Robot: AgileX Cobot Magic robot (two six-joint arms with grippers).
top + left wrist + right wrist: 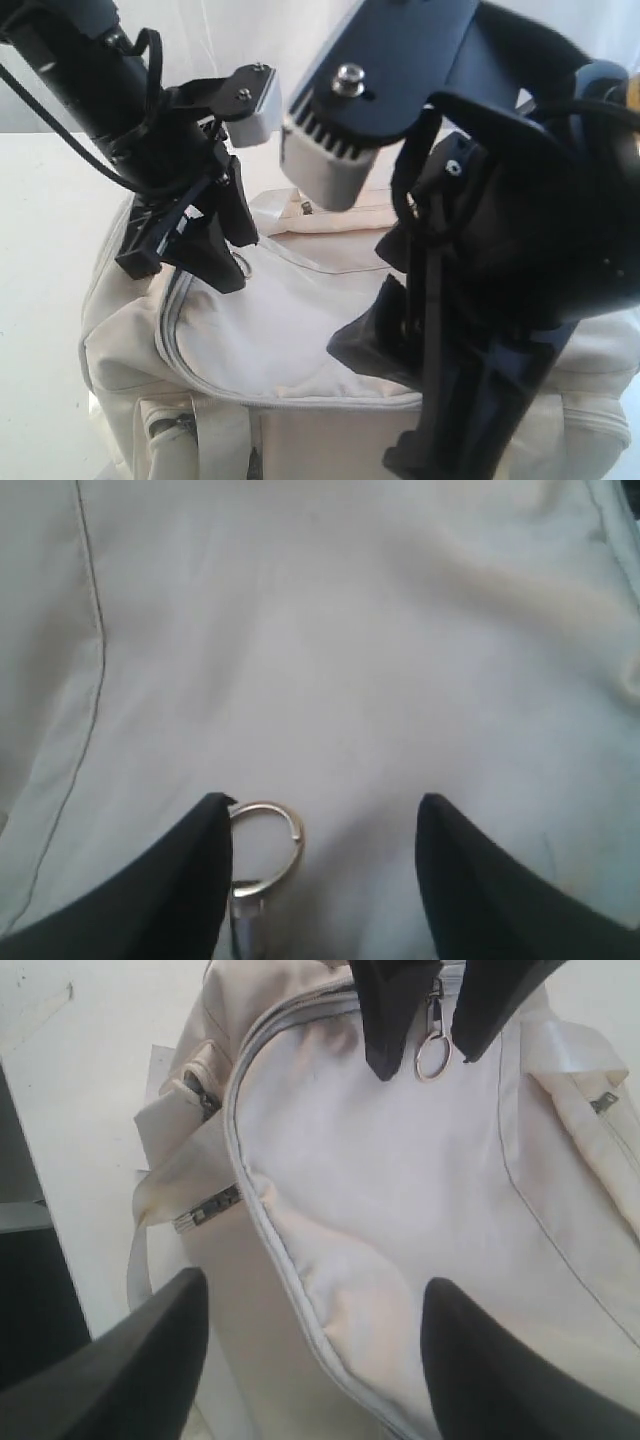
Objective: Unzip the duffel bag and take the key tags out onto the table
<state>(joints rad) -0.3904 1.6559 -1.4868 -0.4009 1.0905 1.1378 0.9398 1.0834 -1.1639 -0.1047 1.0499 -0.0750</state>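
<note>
Nearest to us, the right gripper (315,1300) hung over the near end of the large cream-beige fabric duffel bag (300,340). Its two black fingers were spread wide, with nothing between them but the cloth below. The bag sat on the wide, plain white tabletop (40,250). Its grey zipper piping (262,1215) curved round the top panel and was closed wherever we could follow it. Farther along that panel, the left gripper (322,805) stood over the bag's far end, its jaws also parted wide and gripping nothing. A small silver metal pull ring (265,830) lay on the fabric between them, just beside one black fingertip (200,860). We could not tell whether the ring touched that fingertip. Beyond the bag we saw more of the white tabletop.
</note>
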